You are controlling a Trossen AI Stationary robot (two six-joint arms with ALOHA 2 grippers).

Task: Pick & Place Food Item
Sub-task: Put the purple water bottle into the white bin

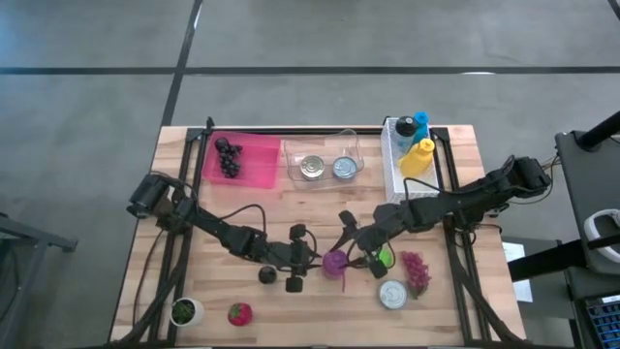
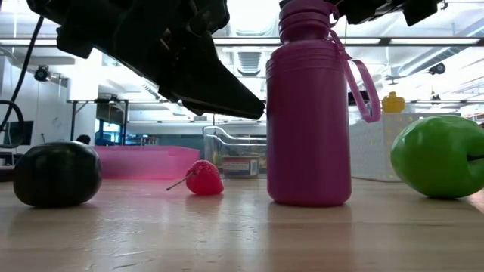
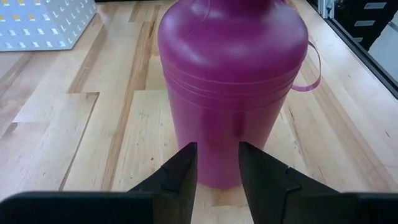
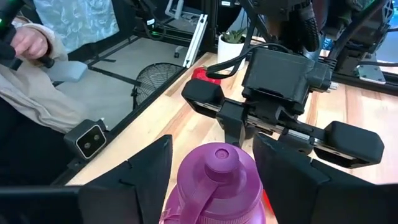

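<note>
Two claws crowd one pink bottle standing upright near the front middle of the bench. Right claw hangs over the bottle's cap, one finger on each side, a gap showing both sides, so spread and not gripping yet. Left claw sits beside the bottle's body, fingers nearly pressed together with a narrow slot between them, tips just short of the bottle wall, pinching nothing.

Food near the bottle: green apple just beside it on the right arm's side, strawberry to its left in the low view, dark round fruit off toward the left arm. Pink tray with dark grapes sits at the back, well apart from the bottle. Person's hand shows beyond the bench in the right wrist view.

Step in hand looks like the right claw closing on the bottle top, though a bottle is no food item. To do it well: centre both fingers evenly about the cap, drop below the cap's shoulder before squeezing, keep clear of the loop strap, and lift straight up. Left claw is very close, so avoid nudging it or tipping the bottle toward the apple.
</note>
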